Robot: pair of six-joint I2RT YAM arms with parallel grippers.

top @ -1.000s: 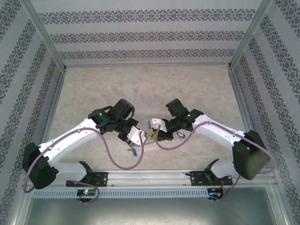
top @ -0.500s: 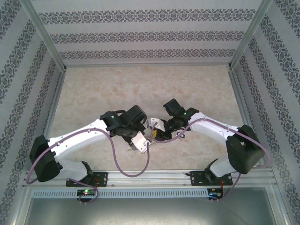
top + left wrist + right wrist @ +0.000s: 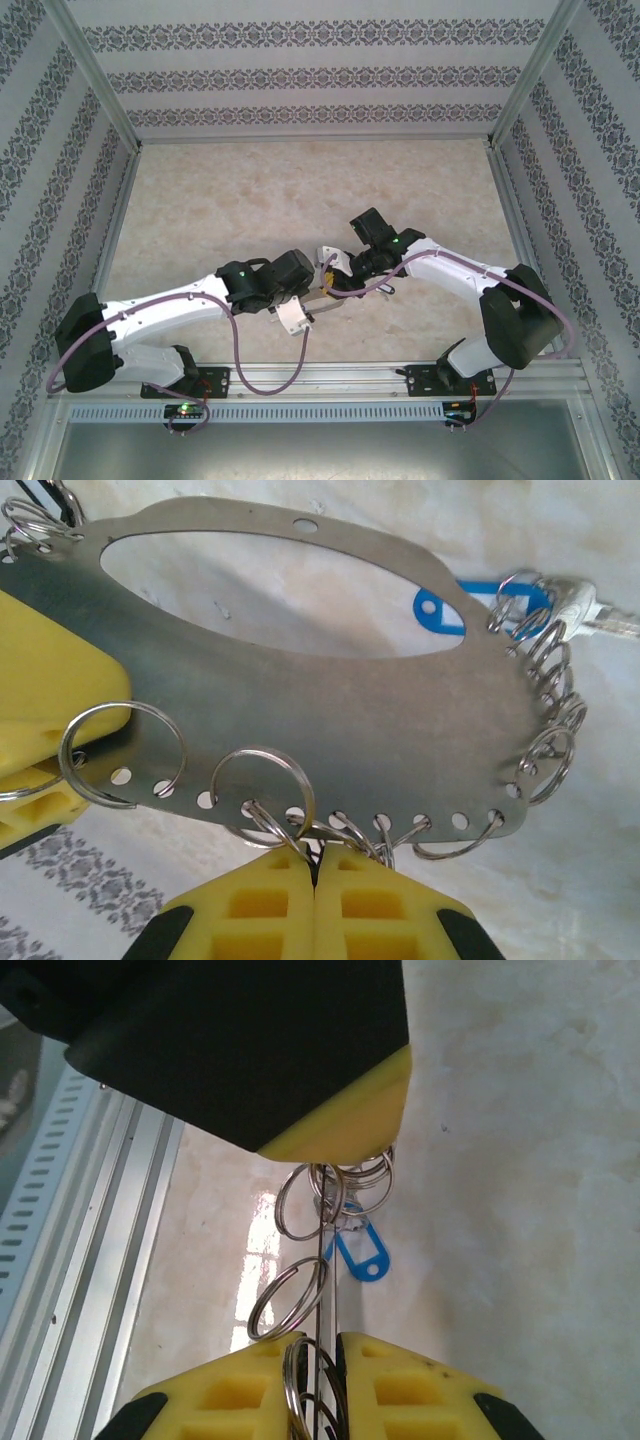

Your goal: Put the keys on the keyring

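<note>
Keyring (image 3: 350, 710), a flat silvery metal plate with a wide oval cutout and small holes along its rim, hung between my two sets of fingers above the pale marbled counter (image 3: 250, 190). My left fingers (image 3: 250, 915) were pressed together just under the plate's lower edge, pinching the thin steel split rings (image 3: 265, 790) threaded through the holes there. My right fingers (image 3: 420, 1395) clamped the keyring edge-on, with the plate and a few rings caught in the narrow slot between them. More rings crowded the rim up and to the right of my left fingers. Just past them sat a blue oval plastic tag (image 3: 440, 615). I could not tell whether it hung from a ring.
</note>
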